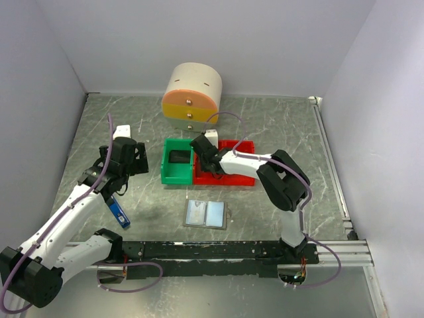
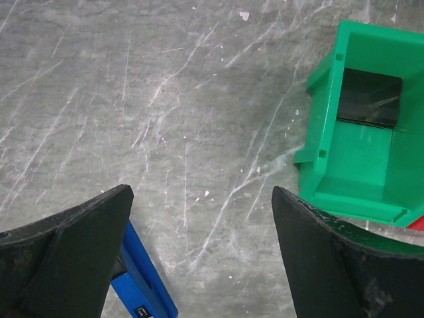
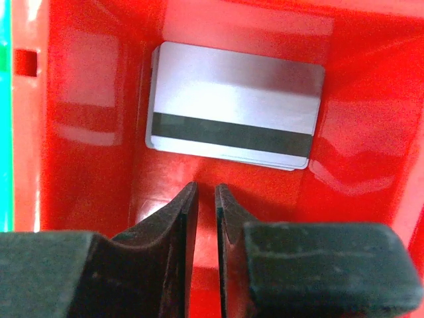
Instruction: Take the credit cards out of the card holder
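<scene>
Inside the red plastic bin [image 3: 79, 152], the right gripper [image 3: 206, 191] hangs nearly closed and empty, just near of a stack of silvery striped credit cards [image 3: 235, 99]. Left of the green plastic bin [image 2: 358, 165] holding a black card [image 2: 368, 98], the left gripper [image 2: 201, 192] gapes wide, empty. The grey folding card holder [image 1: 206, 213] lies open, near and central.

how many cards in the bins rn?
2 visible: a black card in the green bin, a silver card in the red bin. Edges beneath it suggest more stacked.
</scene>
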Robot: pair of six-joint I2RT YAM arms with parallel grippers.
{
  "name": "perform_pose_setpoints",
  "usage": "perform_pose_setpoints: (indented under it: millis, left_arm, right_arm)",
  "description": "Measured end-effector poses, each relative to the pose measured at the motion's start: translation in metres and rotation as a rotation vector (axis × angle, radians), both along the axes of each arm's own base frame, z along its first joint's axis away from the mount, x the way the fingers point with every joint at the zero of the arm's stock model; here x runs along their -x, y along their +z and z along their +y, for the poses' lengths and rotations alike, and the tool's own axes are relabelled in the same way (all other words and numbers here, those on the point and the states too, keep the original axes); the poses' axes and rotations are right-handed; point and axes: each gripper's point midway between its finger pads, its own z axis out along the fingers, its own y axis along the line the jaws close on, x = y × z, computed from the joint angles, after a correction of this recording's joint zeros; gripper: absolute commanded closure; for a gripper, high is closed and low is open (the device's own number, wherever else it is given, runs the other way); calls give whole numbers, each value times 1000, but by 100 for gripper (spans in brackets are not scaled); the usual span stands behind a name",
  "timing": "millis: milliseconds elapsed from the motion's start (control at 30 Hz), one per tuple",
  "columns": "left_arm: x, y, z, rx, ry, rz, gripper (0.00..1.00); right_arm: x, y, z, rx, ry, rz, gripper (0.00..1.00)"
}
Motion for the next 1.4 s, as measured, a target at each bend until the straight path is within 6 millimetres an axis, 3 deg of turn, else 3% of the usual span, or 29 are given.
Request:
perform_pose_setpoints:
  millis: [667,900,967,1067,1300,1400]
  left_arm:
    - [0,0,-1,2,-10,2,2]
    - [0,0,-1,1,-11,2,2]
    - [0,0,-2,2,-13,2,2]
    - [0,0,-2,4,-16,3,2]
    - [0,0,-3,5,-16,3,1]
    - [0,0,-2,4,-15,3,1]
  right_arm:
    - [-31,-1,2,-12,-113,-109,77]
    - [-26,1,0,-35,-112,-113,73]
    - [-17,3,-3,-45,-88,-98,65]
    - [-7,17,-1,-84,-38,-91,63]
    - [17,98,10,-239,39,-216,45]
    - [41,115,15,-274,67,-254,39]
